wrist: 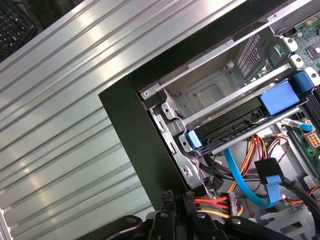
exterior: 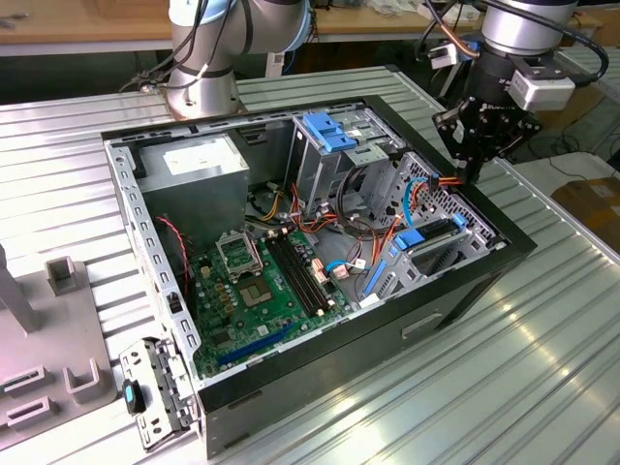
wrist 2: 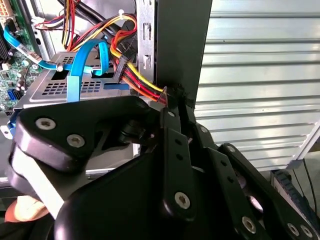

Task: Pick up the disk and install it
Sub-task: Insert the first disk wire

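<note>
The disk (wrist: 235, 121) lies in a slot of the metal drive cage at the case's corner, with its blue carrier handle (wrist: 280, 97) facing the motherboard. In the exterior view the disk (exterior: 426, 237) sits low in the cage at the case's right end. My gripper (exterior: 472, 172) hangs over the case's right wall, just above and beside that cage. Its black fingertips (wrist: 167, 197) stand close together with nothing between them, right next to a bundle of red, yellow and orange power wires (wrist 2: 137, 82). In the second wrist view the gripper (wrist 2: 172, 100) is at the case's edge.
The open black computer case (exterior: 455, 300) lies on a ribbed metal table (exterior: 542, 387). A light-blue bracket (exterior: 329, 131) tops the taller cage. Blue data cables (wrist: 240, 182) and loose wires run beside the drive cage. The motherboard (exterior: 262, 286) covers part of the case floor. A second arm's base (exterior: 199, 68) stands behind.
</note>
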`<action>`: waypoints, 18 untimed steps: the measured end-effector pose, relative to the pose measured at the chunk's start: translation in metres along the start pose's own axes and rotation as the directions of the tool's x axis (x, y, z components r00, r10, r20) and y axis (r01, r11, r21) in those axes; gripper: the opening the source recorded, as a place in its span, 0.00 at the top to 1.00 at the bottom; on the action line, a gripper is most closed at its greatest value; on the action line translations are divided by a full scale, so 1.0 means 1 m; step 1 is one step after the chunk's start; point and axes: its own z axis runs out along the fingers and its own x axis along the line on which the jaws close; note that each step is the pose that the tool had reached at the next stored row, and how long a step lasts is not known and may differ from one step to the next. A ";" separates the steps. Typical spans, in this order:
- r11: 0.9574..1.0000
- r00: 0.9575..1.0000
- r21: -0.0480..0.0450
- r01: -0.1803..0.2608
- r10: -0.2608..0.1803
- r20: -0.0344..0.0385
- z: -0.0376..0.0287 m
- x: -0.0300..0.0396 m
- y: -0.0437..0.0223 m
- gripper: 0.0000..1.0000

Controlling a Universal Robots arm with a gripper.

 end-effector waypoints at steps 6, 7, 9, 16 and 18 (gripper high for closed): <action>1.000 1.000 -0.001 0.000 0.000 0.000 -0.0023 0.0004 0.0000 0.84; 1.000 1.000 -0.001 -0.002 0.002 0.000 -0.0024 0.0003 -0.0001 0.84; 0.999 0.999 -0.009 -0.036 0.036 0.002 -0.0026 0.0004 -0.0001 0.84; 0.981 0.981 -0.045 -0.191 0.191 0.007 -0.0026 0.0004 -0.0001 0.84; 0.970 0.971 -0.055 -0.236 0.237 0.007 -0.0026 0.0004 -0.0001 0.84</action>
